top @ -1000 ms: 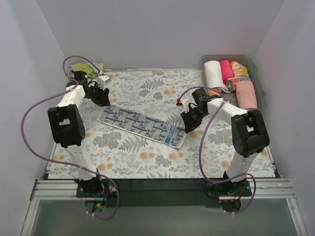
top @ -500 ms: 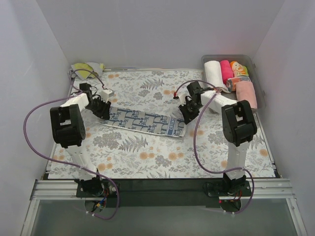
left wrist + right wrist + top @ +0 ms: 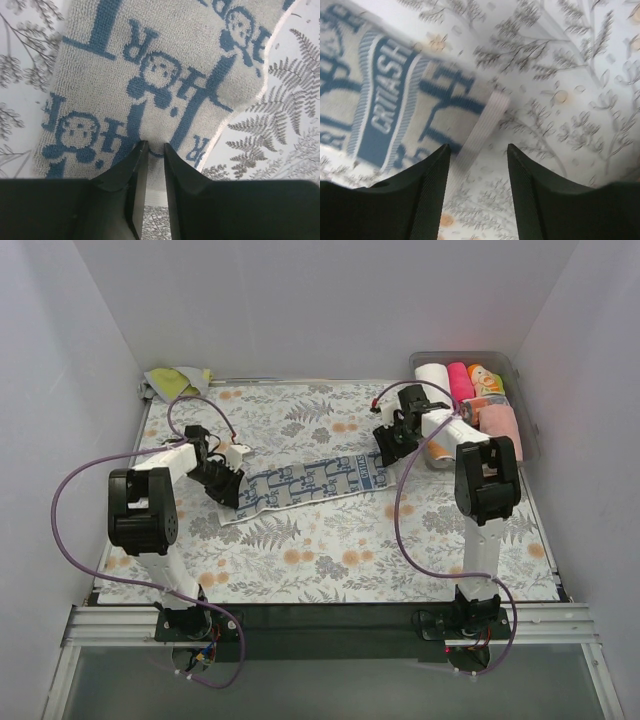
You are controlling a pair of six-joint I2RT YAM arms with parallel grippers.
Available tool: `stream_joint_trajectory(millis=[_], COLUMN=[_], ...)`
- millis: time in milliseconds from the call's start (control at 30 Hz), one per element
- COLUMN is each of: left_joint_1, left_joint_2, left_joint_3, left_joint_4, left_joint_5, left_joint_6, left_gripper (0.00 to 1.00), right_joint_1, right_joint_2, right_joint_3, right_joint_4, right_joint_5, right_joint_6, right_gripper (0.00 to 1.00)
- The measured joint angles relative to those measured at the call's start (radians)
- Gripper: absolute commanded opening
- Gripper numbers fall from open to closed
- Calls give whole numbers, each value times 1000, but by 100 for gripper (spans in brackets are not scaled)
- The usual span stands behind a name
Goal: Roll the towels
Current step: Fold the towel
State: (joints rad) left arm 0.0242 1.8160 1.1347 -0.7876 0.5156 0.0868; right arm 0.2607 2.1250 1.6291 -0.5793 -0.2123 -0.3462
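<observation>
You're likely straightening: left tool (image 3: 152,144) pinches the blue-print towel (image 3: 310,480) at 8 o'clock, right tool (image 3: 478,147) gapes empty. Next, roll toward 2 o'clock.

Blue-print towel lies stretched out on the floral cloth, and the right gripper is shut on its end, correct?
The blue-print towel does lie stretched out on the floral cloth, but the right gripper is open, not gripping its end; the right wrist view shows this.
</observation>
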Motion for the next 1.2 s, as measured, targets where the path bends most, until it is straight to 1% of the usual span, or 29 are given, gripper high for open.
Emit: stream_joint_trajectory(millis=[67,133,233,367,500,633,800,900,967,1000,1033,1067,1100,1200], left_joint_1=[-4,-1,0,1,9,42,85,103,107,107,106,106,106,107], left_joint_2=[-8,-19,-28,-28,-28,-27,-23,-20,-19,-18,-16,-14,-11,-5], left_joint_3=[-6,-9,-8,-2,8,25,77,105,116,120,122,124,125,125], left_joint_4=[-23,-39,-49,-55,-57,-64,-68,-67,-66,-65,-65,-64,-64,-64], left_joint_5=[2,1,0,-10,-28,-44,-55,-56,-56,-56,-56,-56,-56,-56], left_joint_6=[-16,-27,-43,-55,-58,-58,-59,-62,-64,-65,-66,-68,-69,-72], left_gripper=[21,23,25,27,28,29,35,37,37,38,38,38,38,38], right_joint_1=[1,2,1,-17,-36,-41,-39,-29,-21,-15,-10,-3,4,18], right_joint_2=[-45,-88,-106,-89,-43,-22,-16,-16,-16,-16,-16,-16,-16,-25], right_joint_3=[-53,-96,-109,-109,-91,-71,-71,-74,-76,-79,-82,-83,-86,-91], right_joint_4=[-9,-19,-22,-22,-20,-7,6,13,17,23,29,32,38,40], right_joint_5=[-14,-29,-40,-45,-53,-69,-106,-112,-107,-102,-94,-80,-71,-37], right_joint_6=[18,39,67,98,123,145,166,169,170,169,166,159,162,161], right_gripper=[50,48,47,46,42,36,34,33,28,23,10,5,1,1])
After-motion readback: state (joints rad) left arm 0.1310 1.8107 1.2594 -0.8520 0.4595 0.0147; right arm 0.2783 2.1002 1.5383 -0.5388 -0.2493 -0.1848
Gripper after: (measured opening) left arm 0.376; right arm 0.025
